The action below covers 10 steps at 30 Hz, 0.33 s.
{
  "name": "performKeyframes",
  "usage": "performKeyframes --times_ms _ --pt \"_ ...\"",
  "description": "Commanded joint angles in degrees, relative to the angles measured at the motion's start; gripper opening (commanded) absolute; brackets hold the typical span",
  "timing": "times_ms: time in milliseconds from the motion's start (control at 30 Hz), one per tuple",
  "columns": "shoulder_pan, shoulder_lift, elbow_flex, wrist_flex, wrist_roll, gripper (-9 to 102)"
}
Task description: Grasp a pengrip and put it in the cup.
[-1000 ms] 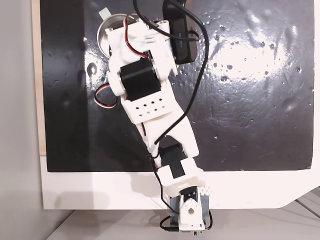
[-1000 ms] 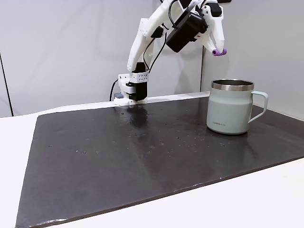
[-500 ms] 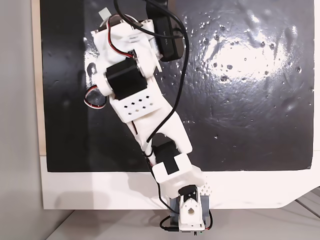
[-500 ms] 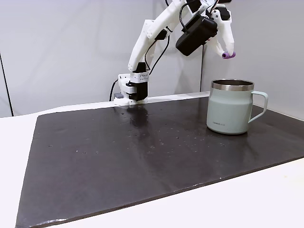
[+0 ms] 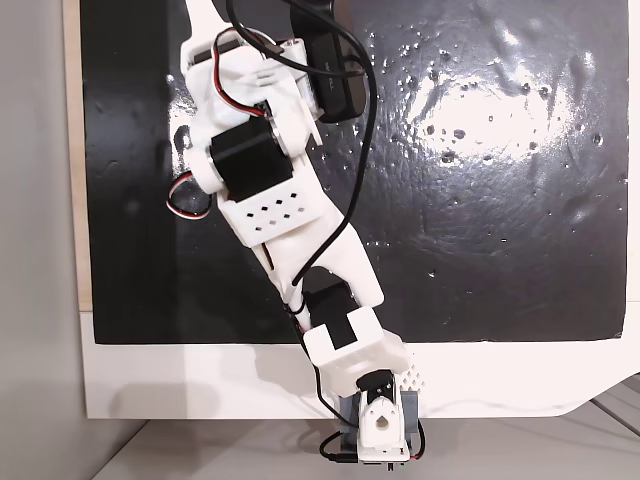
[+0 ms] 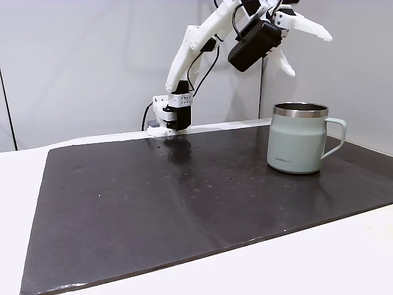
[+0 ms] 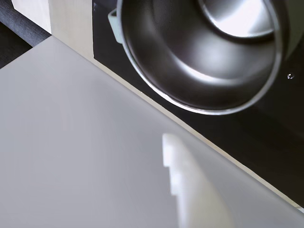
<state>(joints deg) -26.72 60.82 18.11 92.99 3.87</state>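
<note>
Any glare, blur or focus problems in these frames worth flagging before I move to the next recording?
In a fixed view from above, strong glare blooms on the black mat, washing out its texture. In a fixed view from the side, lighting is even and the cup and open gripper are sharp. In the wrist view, the cup's shiny inside shows a bright reflection, and a pale blurred shape crosses the lower frame.

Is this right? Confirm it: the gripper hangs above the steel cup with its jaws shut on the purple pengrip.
Not quite. In a fixed view the gripper does hang above the cup, but its jaws are spread open with nothing between them.
</note>
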Motion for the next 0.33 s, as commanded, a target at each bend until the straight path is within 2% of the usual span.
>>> performKeyframes --times_ms 0,300 --pt "0.97 1.76 -3.69 -0.26 -0.26 40" --pt "1.41 0.88 -4.75 -0.26 -0.18 40"
